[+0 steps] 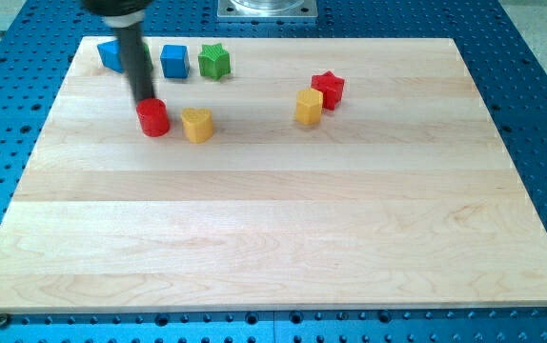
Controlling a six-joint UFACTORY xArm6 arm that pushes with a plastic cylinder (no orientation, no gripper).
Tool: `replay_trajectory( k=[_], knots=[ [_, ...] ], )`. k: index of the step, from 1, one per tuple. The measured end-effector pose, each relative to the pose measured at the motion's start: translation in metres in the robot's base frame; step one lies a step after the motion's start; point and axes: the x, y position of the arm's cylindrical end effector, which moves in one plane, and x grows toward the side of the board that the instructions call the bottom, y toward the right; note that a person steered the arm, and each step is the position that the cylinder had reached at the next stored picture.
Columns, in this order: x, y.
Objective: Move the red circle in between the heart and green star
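Camera view, my tip [146,100] touching red circle [153,117]

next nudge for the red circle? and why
Probably a short push toward the view's right and slightly up. My tip sits at the red circle's upper-left edge, and the circle lies just left of the yellow heart, while the green star is above and to the right. The gap between heart and star is up-right of the circle.
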Motion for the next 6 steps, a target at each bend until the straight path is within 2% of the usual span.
replay_trajectory(
  k=[1, 3, 4, 5, 6],
  knots=[
    [0.038, 0.005],
    [0.044, 0.139],
    [0.046, 0.157],
    [0.047, 0.05],
    [0.024, 0.043]
  ],
)
